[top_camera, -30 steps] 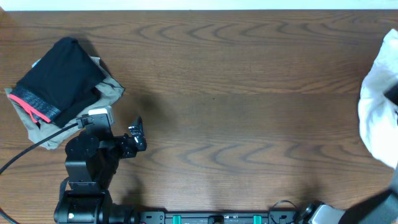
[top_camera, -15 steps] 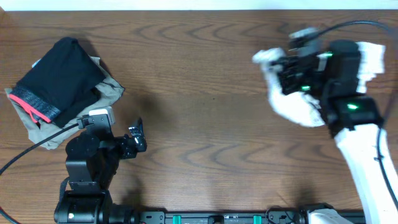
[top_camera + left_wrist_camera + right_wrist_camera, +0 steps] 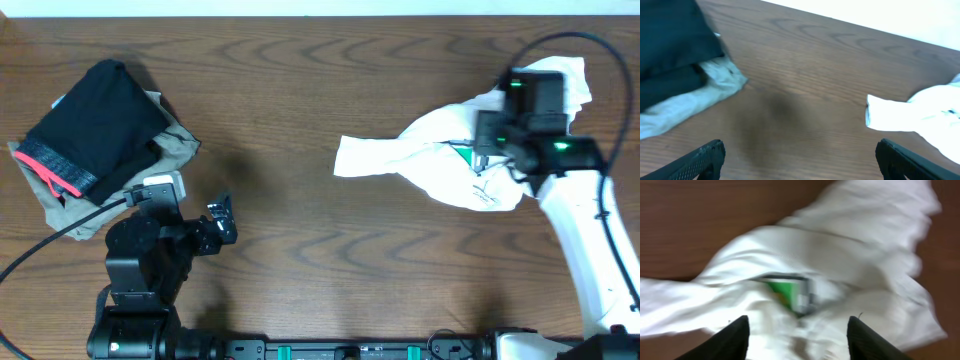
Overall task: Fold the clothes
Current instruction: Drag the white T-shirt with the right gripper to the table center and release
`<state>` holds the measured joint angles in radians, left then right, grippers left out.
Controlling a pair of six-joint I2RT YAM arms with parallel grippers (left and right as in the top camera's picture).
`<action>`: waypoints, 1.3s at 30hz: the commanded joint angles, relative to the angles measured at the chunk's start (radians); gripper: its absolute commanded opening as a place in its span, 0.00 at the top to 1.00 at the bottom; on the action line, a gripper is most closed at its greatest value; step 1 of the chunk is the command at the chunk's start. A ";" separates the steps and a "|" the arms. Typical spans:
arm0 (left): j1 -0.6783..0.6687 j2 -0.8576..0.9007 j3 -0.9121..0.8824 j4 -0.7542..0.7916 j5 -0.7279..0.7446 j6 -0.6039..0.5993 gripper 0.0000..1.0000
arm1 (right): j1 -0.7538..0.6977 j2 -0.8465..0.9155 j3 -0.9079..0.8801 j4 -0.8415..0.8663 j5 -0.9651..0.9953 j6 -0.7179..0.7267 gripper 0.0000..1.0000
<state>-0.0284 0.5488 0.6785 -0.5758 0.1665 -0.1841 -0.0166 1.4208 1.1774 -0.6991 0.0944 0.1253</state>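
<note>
The shirt (image 3: pixel 430 160) lies on the bench (image 3: pixel 320 80), right under the right claw (image 3: pixel 799 337). One long end runs out from that claw toward the left claw's (image 3: pixel 222 218) side. The green picture on the shirt sits just between the right claw's fingers. Those fingers are apart, and no cloth looks pinched in them, so I think the claw is dropping the shirt here. The middle of the bench is a good spot, because both arms can reach it for folding.

The left claw is wide apart too and holds nothing. It waits up above the bench, well away from the shirt. A black top (image 3: pixel 95 125) on a tan one (image 3: pixel 175 140) sits beside and behind it. I think that pile is kept off to the side so it is out of the way.

A moment ago the shirt hung loose from the right claw. Now it is down and pulled out long. A bit before that, it was far off at the edge of the bench. The left arm and the pile have not moved
</note>
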 commanded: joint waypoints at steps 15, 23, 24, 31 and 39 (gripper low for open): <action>-0.003 0.110 0.026 0.024 0.061 -0.047 0.02 | -0.105 0.365 -0.021 -0.140 -0.175 -0.036 0.54; -0.003 0.110 0.026 0.024 0.061 -0.047 0.02 | 0.028 0.535 -0.021 -0.166 -0.297 -0.132 0.56; -0.003 0.110 0.026 0.024 0.061 -0.047 0.02 | 0.055 0.541 -0.021 -0.169 -0.320 -0.147 0.56; -0.003 0.110 0.026 0.024 0.061 -0.047 0.02 | 0.269 0.539 -0.011 -0.064 -0.625 -0.227 0.52; -0.003 0.110 0.026 0.024 0.061 -0.047 0.02 | 0.448 0.538 0.005 0.272 -0.765 -0.097 0.43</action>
<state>-0.0284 0.6613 0.6792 -0.5552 0.2150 -0.2176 0.3878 1.9518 1.1759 -0.4812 -0.5674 -0.0319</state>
